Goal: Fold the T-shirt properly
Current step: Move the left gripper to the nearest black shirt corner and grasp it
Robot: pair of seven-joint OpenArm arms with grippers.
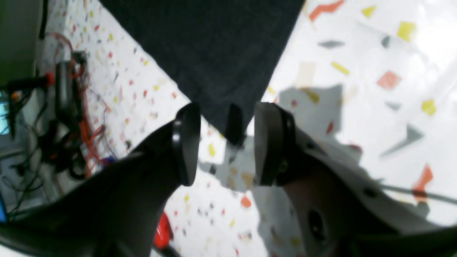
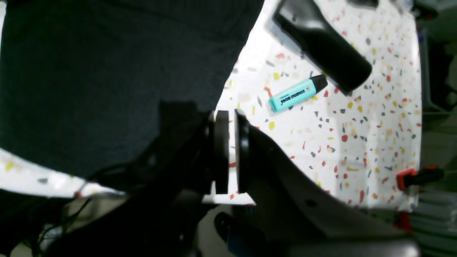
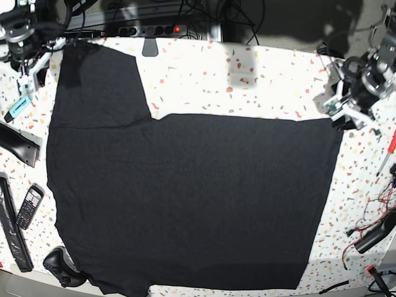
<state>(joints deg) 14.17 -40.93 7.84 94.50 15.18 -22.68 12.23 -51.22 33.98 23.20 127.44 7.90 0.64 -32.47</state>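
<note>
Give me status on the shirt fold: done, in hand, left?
Done: little; the T-shirt lies spread flat on the table, one sleeve out. In hand: nothing; the left hand is open over a shirt corner, the right hand is shut beside the shirt's edge, empty. Left: nearly all folds.

Turquoise highlighter (image 2: 296, 94) (cap black) on speckled tabletop (image 3: 260, 80), phone handset (image 3: 28, 206) further along the same edge

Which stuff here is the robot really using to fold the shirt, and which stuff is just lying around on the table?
For the job:
- T-shirt, spread flat
- left gripper, open at a shirt corner
- right gripper, shut

Just lying about:
- turquoise highlighter
- phone handset
- power strip
- red-handled screwdriver
</note>
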